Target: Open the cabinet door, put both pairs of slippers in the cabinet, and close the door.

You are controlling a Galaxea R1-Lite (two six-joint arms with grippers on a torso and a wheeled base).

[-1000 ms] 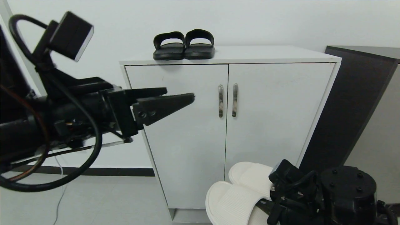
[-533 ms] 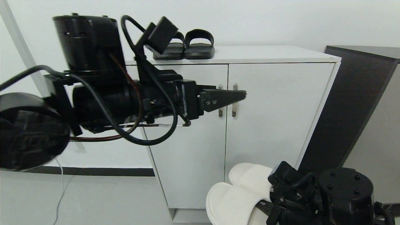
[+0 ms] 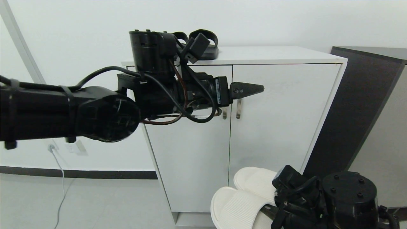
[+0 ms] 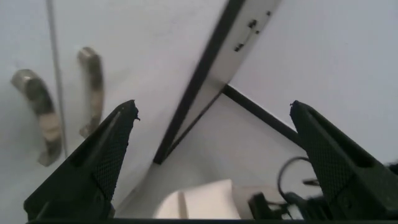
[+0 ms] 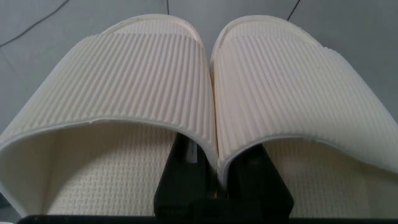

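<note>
Door-opening step: left tool (image 3: 261,89), jaws apart, sits by the handles (image 3: 238,109) and next must close on one; right tool (image 5: 214,186) clamps white slippers (image 5: 149,81).

We saw the left pincer (image 3: 258,88) at mid-frame, lying level, its tip in front of the white cabinet (image 3: 286,133) and just above the right door handle (image 3: 238,109). Both doors were shut. The black slippers (image 3: 208,54) sat on the cabinet top, partly hidden by the arm. At the lower centre, the right pincer (image 3: 283,195) held the white slippers (image 3: 235,203).
</note>
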